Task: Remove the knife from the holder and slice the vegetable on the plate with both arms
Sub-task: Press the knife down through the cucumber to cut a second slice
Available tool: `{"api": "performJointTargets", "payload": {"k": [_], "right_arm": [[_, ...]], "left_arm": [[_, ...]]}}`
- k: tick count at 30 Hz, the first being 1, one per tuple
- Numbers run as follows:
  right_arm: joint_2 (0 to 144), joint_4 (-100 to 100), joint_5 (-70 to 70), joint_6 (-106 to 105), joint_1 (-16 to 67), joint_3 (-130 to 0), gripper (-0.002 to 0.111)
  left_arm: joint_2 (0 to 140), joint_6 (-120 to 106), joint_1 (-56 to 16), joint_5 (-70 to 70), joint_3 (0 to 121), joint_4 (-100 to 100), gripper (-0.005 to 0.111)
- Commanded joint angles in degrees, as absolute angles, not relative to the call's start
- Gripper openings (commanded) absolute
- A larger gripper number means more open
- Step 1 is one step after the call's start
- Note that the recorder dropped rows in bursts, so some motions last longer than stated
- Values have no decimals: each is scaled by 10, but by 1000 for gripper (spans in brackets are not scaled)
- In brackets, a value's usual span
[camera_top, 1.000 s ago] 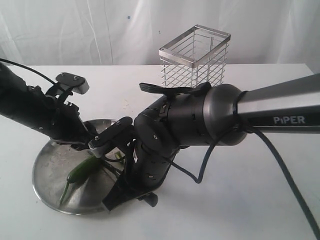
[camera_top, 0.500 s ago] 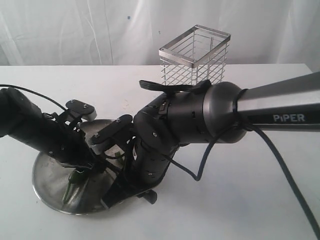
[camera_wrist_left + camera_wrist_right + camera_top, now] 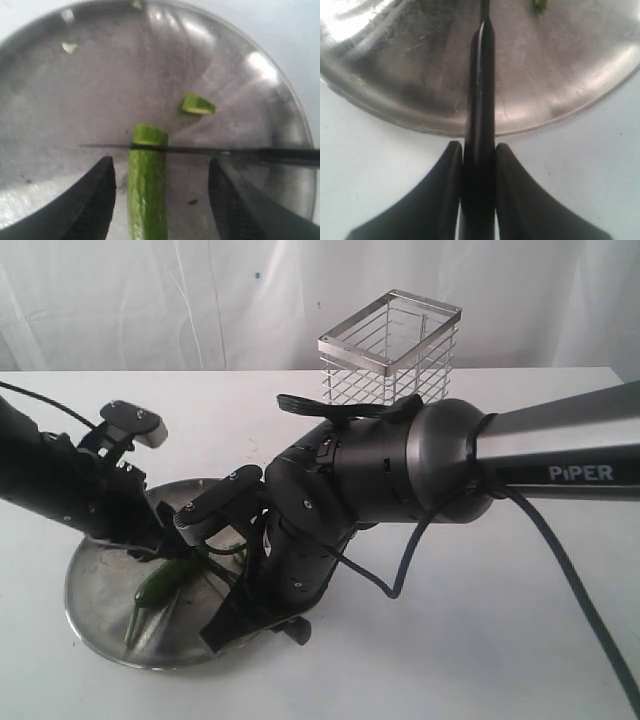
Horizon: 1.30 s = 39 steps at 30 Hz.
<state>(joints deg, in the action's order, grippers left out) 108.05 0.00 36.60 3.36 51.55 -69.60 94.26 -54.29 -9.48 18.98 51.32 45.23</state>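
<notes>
Dark-green vegetable [image 3: 147,190], glossy skin, pale green at the cut end, lying on the left half of the plate [image 3: 85,610], thin stem toward the near left. Crossed close to that cut end by the slim black blade of the knife [image 3: 210,150], edge down on the skin (depth of the cut not readable). One cut piece [image 3: 198,104], pale-faced, lying apart beyond the blade; a smaller scrap [image 3: 69,47] out by the rim.

Plate dull grey and scuffed, at the near left of the white table [image 3: 500,640]. Wire holder [image 3: 392,355] upright at the far side, right of centre, well apart from the plate.

Left gripper [image 3: 161,167]: fingers spread wide, one on either side of the vegetable, a gap showing on both sides, no contact seen. Right gripper [image 3: 479,146]: clamped tight on the knife's black handle, over the table just beside the plate's near rim.

Hard to make out: in the exterior view the bulky wrist of the right arm [image 3: 380,480] covers the plate's right part and nearly all of the knife; left fingertips lost there against dark metal. Stem end of the vegetable cut off in the left wrist view. Blade tip out of frame in the right wrist view, handle blurred.
</notes>
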Motion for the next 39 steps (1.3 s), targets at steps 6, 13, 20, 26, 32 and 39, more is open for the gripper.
{"api": "performJointTargets", "payload": {"k": [6,13,20,26,32,39], "right_arm": [[1074,4,372,27,515,-701,0],[1074,5,388,27,515,-701,0],[1074,5,410,27,515,-701,0],[1074,3,424,27,515,-702,0],[1074,-6,445,26,515,-702,0],[1074,-30,466,26,515,-708,0]], "left_arm": [[947,-540,-92,174,450,451,59],[967,-538,-92,121,450,457,56],[976,-507,-92,101,451,462,29],[976,-477,-92,96,452,465,4],[975,-472,-92,110,453,493,0],[970,-472,-92,116,453,494,0]]}}
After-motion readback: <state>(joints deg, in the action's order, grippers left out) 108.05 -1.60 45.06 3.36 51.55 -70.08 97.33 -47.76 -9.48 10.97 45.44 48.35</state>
